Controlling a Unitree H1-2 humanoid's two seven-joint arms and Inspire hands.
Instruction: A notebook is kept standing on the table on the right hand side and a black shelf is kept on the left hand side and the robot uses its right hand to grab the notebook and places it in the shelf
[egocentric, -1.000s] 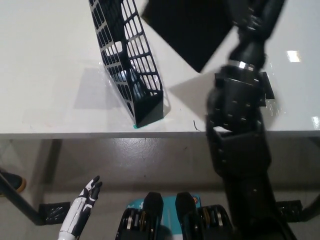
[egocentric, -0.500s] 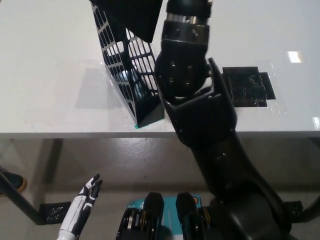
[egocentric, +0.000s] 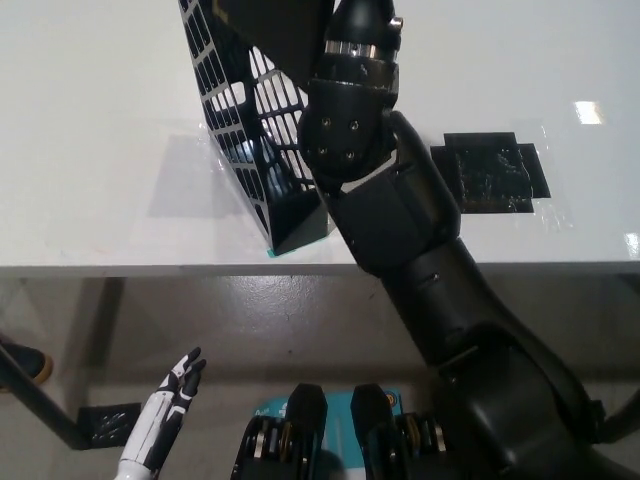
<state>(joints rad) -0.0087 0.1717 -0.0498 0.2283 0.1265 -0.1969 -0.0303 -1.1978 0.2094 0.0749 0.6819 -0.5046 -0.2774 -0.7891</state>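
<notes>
The black mesh shelf stands on the white table, near its front edge, left of the middle. The black notebook hangs tilted over the shelf's open top, its lower corner level with the upper mesh. My black right arm crosses the table from the bottom right. Its hand is at the top edge, partly cut off, shut on the notebook's right side. My white left hand rests low at the bottom left, below table height, with its fingers apart and nothing in them.
A patch of black tape marks the table right of my arm. The table's front edge runs across the middle of the picture, with grey floor below it. A dark table leg slants at the bottom left.
My right arm has swung left, carrying the notebook from the table's right side to above the shelf, and in the last half second a little further over it. The left hand has not moved.
</notes>
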